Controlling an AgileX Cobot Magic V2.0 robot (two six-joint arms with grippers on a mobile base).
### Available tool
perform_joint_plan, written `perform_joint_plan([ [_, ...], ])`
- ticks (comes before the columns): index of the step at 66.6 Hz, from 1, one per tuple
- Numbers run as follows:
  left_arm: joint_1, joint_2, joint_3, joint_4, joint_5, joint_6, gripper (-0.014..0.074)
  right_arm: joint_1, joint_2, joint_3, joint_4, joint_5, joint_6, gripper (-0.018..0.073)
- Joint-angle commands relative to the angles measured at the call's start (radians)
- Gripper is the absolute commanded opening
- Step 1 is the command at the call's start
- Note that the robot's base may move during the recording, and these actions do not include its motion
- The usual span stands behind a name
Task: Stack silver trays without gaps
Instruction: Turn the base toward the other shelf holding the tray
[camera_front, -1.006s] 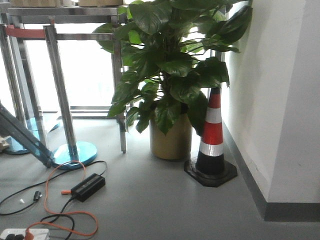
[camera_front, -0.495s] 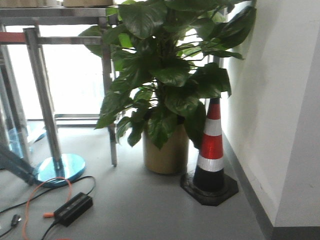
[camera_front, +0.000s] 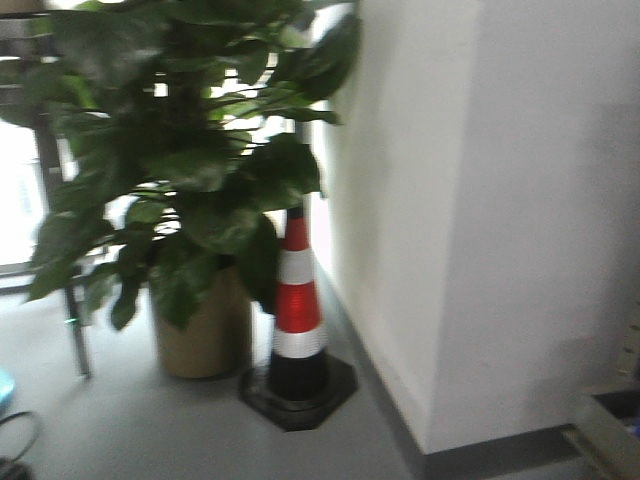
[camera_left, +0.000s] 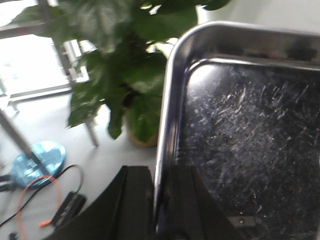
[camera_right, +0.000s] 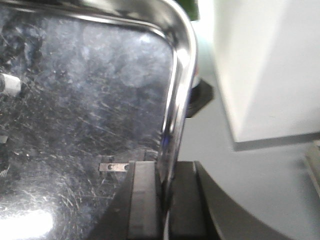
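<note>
Sitting crosswise, the silver tray (camera_left: 240, 125) is clamped at both sides: left rim by the left hand (camera_left: 159, 200), right rim by the right hand (camera_right: 165, 200); no stack seen.

Ahead, a wall (camera_front: 480, 200) closes the right side, its corner jutting forward; a cone (camera_front: 298, 310) stands at its foot, just beside the pot (camera_front: 205, 335) of a broad plant (camera_front: 170, 180) whose leaves overhang both; a metal leg (camera_front: 78, 335) stands left of the pot; bare floor (camera_front: 150, 430) lies open in front; the tray (camera_left: 250, 125), clamped at opposite rims by the left end effector (camera_left: 159, 180) and right end effector (camera_right: 164, 172), fills the span between them; a power brick (camera_left: 67, 210) and a blue base (camera_left: 37, 157) sit on the floor to the left.
</note>
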Motion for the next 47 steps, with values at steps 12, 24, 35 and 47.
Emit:
perform_joint_plan([
  [12, -0.016, 0.015, 0.000, -0.027, -0.127, -0.010, -0.0010, 0.020, 0.002, -0.006, 0.046, -0.228, -0.015, -0.0024],
  [24, -0.016, 0.015, 0.000, -0.027, -0.127, -0.010, -0.0010, 0.020, 0.002, -0.006, 0.046, -0.228, -0.015, -0.0024],
  [35, -0.016, 0.015, 0.000, -0.027, -0.127, -0.010, -0.0010, 0.020, 0.002, -0.006, 0.046, -0.228, -0.015, -0.0024],
  [47, -0.016, 0.015, 0.000, -0.027, -0.127, -0.010, -0.0010, 0.020, 0.002, -0.006, 0.046, -0.228, -0.015, -0.0024],
])
